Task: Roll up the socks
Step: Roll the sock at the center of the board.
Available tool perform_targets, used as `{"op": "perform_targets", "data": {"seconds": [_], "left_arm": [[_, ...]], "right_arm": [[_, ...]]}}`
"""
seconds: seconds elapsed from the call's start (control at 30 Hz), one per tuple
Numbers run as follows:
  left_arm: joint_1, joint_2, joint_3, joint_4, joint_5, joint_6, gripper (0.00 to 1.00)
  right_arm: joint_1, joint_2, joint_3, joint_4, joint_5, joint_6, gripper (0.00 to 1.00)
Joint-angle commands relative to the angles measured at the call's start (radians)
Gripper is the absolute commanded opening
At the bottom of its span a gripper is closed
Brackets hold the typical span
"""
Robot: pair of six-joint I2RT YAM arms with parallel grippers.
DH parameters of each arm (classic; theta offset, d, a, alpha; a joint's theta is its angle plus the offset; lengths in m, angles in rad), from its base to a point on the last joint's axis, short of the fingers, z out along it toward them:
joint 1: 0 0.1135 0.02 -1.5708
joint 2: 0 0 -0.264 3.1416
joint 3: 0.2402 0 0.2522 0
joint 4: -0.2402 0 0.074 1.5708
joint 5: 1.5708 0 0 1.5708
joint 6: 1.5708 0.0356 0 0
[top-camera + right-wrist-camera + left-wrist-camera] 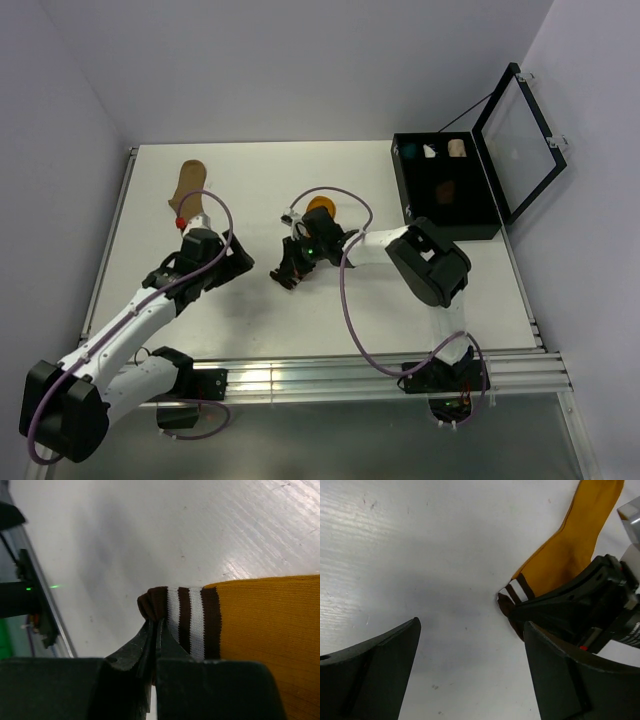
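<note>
One mustard-orange sock (265,630), cuff (187,620) striped brown and white.
The cuff is clamped by the right pincer (155,647); left pincer (470,630) spread apart.

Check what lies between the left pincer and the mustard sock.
Bare table between left pincer and mustard sock, shown in the left wrist view; right pincer clamps the cuff.

On the table (260,180), the left sock (187,185) lies toward the far left corner and the middle sock (320,206) lies near the centre. The right gripper (154,626) sits on the middle sock's near end. The left gripper (470,635) is just left of it, apart. A case (450,230) stands far right, with bundles (431,151) in its back compartments.
</note>
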Motion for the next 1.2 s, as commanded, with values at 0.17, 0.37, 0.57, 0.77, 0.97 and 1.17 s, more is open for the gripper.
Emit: {"op": "perform_targets", "data": {"seconds": [0.17, 0.37, 0.57, 0.77, 0.97, 1.17], "left_arm": [[-0.023, 0.065, -0.026, 0.106, 0.077, -0.062, 0.82], [-0.032, 0.164, -0.023, 0.142, 0.099, -0.126, 0.77], [-0.038, 0.294, 0.019, 0.161, 0.143, -0.238, 0.74], [-0.071, 0.392, 0.069, 0.197, 0.156, -0.306, 0.66], [-0.080, 0.438, 0.079, 0.197, 0.126, -0.338, 0.55], [-0.080, 0.487, 0.088, 0.218, 0.088, -0.373, 0.50]], "right_arm": [[-0.067, 0.072, 0.036, 0.140, -0.215, 0.181, 0.00], [-0.072, 0.095, 0.033, 0.145, -0.193, 0.183, 0.00], [-0.071, 0.096, 0.028, 0.136, -0.157, 0.166, 0.00], [-0.071, 0.101, 0.028, 0.122, -0.139, 0.153, 0.00], [-0.071, 0.105, 0.027, 0.146, -0.142, 0.170, 0.00], [-0.066, 0.112, 0.031, 0.136, -0.133, 0.157, 0.00]]}}
